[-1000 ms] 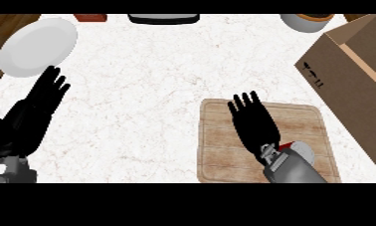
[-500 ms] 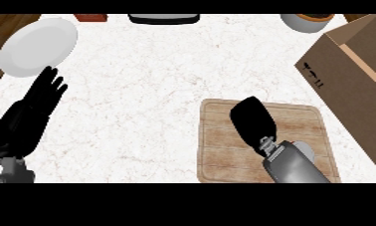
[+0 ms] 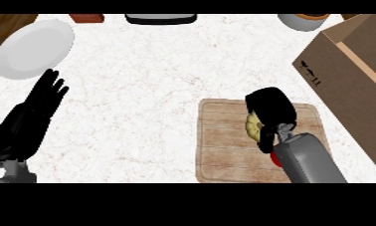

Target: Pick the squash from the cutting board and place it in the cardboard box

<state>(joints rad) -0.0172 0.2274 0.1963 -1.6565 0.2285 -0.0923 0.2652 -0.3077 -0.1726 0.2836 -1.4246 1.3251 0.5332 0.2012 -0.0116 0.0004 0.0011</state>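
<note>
Counter (image 3: 147, 95): wide bare stretch in the middle, between board and plate.
Box (image 3: 345, 70): at the right edge, open top, just beside the board's far-right corner.
Board (image 3: 220, 150): near-right part of the counter.
Plate (image 3: 33, 48): far-left corner, well off the path.
Left hand (image 3: 37, 110): resting at the left edge, fingers straight, up.
Right hand (image 3: 272, 108): over the board's far half, fingers curled round the squash (image 3: 253, 126); yellow shows at the palm's left.
Step, as I read it: grasp made, lift under way. Next: keep raising it, carry right, get above the box wall before lowering. Risk: clipping that wall.
</note>
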